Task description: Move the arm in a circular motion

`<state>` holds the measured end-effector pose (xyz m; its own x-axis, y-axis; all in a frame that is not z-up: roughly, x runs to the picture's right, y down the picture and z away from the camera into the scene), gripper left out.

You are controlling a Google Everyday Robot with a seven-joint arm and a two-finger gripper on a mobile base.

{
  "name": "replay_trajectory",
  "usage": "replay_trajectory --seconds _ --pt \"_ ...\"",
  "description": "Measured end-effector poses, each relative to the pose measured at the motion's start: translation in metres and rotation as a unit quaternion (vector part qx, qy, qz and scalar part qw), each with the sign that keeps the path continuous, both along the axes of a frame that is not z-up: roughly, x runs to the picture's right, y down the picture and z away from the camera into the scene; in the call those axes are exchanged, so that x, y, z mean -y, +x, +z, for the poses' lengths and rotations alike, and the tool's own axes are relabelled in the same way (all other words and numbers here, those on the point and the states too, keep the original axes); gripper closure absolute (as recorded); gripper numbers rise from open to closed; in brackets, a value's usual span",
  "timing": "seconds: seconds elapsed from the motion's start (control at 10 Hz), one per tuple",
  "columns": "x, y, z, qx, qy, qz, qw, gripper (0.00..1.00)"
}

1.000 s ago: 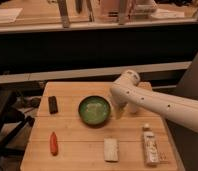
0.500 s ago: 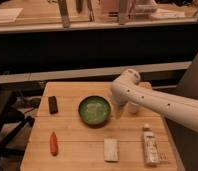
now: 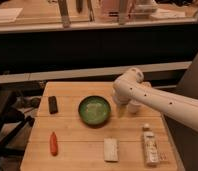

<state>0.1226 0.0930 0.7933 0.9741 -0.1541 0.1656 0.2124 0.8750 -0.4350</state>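
The white tubular arm [image 3: 162, 102] reaches in from the right edge over the wooden table [image 3: 77, 155]. Its rounded joint [image 3: 130, 79] sits above the table's far right part. The gripper [image 3: 128, 103] hangs below that joint, just right of the green bowl [image 3: 94, 110], mostly hidden behind the arm's end.
On the table lie a black block [image 3: 53, 104] at the left, a red-orange carrot-like item [image 3: 53, 143] at the front left, a pale sponge-like block [image 3: 110, 149] at the front middle and a white bottle [image 3: 150, 145] lying at the right. Dark shelving stands behind.
The arm's rounded joint has stayed almost in place over the table. The tabletop items have not moved.
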Motion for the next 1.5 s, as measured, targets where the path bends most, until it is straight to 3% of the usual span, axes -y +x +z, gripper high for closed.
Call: replay_trajectory --seconds 1.5 --pt "-0.002 0.019 0.002 -0.009 -0.029 0.011 0.9995 0.2"
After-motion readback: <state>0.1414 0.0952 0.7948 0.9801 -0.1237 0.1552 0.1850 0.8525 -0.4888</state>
